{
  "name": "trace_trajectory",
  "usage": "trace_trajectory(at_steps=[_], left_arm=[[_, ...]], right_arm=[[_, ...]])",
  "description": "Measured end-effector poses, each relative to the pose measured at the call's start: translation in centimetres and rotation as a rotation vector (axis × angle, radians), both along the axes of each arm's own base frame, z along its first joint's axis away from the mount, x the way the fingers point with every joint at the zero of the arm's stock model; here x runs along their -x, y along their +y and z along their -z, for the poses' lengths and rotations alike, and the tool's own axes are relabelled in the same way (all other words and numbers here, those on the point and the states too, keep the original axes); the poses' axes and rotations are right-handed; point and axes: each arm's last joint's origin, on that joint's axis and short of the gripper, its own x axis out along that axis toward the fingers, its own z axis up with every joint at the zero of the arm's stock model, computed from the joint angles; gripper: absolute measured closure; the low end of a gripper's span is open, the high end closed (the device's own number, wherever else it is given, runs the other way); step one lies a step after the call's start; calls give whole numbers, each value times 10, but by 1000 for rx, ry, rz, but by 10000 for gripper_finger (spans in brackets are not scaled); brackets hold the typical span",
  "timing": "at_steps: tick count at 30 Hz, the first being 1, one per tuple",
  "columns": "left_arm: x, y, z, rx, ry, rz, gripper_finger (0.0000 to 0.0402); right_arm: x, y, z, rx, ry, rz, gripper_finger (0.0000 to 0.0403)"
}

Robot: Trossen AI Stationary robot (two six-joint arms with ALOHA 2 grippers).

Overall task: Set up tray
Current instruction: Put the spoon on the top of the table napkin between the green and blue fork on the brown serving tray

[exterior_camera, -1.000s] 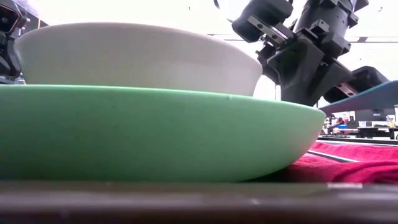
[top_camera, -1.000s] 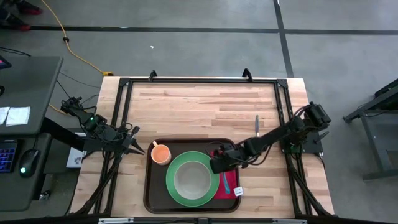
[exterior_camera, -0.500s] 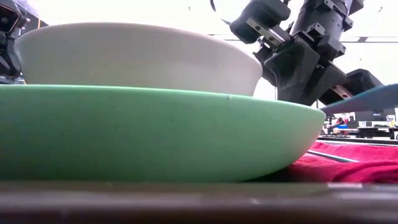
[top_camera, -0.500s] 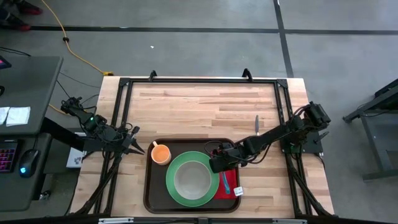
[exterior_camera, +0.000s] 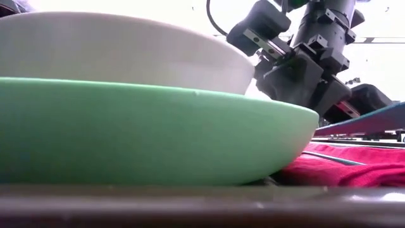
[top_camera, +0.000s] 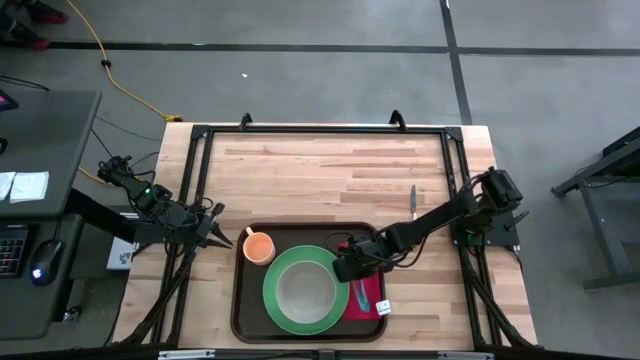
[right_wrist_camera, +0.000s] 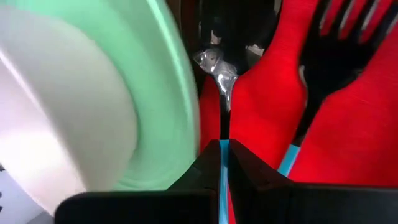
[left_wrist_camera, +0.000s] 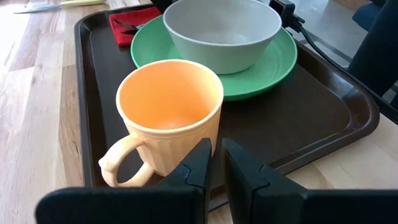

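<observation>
The dark brown tray [top_camera: 245,310] lies at the table's near middle. On it stand a green plate [top_camera: 275,300] with a pale bowl [top_camera: 303,288] in it, an orange cup [top_camera: 259,246], and a red napkin [top_camera: 372,295] whose left part lies under the plate's right rim. My right gripper [top_camera: 343,268] is at the plate's right rim, above the napkin's far end, shut on a blue-handled spoon [top_camera: 360,293]. A black fork [right_wrist_camera: 329,56] lies on the napkin. My left gripper [top_camera: 222,240] waits slightly open, left of the tray, just short of the cup [left_wrist_camera: 171,118]. My right gripper pinches the spoon's blue handle [right_wrist_camera: 222,152] between its two fingers, coming from the table's right and slanting down. The metal bowl end [right_wrist_camera: 214,65] points ahead of the fingers beside the plate's rim. The handle's free end [exterior_camera: 367,117] stands raised above the napkin [exterior_camera: 354,168].
A pale-handled knife [top_camera: 412,200] lies on the bare wood beyond the tray's far right corner. The black frame rails [top_camera: 320,130] run round the table. The far half of the table is open wood.
My right gripper has moved a little toward the table's left with the spoon. The green plate and the bowl in it have slid slightly toward the left and near edges on the tray. The left arm has kept still.
</observation>
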Motion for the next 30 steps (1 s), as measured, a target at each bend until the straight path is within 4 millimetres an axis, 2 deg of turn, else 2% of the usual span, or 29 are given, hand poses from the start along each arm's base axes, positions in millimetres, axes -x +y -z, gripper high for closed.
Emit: trace_trajectory(at_steps=[30], left_arm=[[1, 1, 3, -20, 23, 1, 330]], right_arm=[[5, -2, 3, -48, 114, 171, 403]])
